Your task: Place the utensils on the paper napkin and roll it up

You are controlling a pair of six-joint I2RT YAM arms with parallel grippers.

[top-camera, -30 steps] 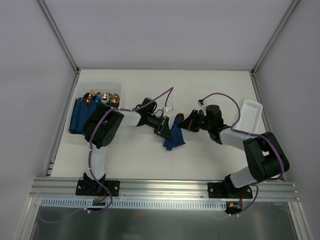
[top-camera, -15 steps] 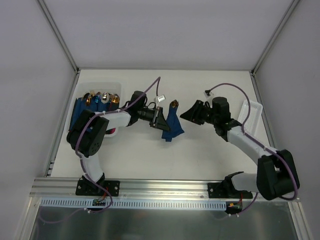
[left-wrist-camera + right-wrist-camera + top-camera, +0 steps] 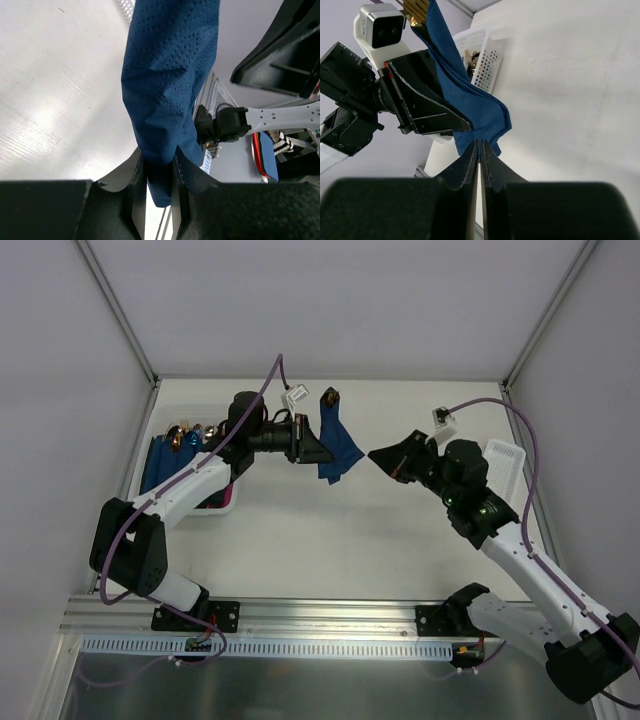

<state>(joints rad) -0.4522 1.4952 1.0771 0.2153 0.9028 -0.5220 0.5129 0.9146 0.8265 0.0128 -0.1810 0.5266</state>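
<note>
Napkin (image 3: pixel 336 445), dark blue and bunched lengthwise, hung clear of the white table (image 3: pixel 300 540), clamped in the left jaws.
In the top view its long axis ran far-to-near, a gold utensil tip (image 3: pixel 330 396) poking from the far end; the right jaws were together, empty, just beside its right edge. Pale walls (image 3: pixel 330 300) enclosed the table.

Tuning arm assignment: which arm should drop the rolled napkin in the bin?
Likely left: left gripper clamps the napkin near the bin; right gripper is shut, empty, farther off.
</note>
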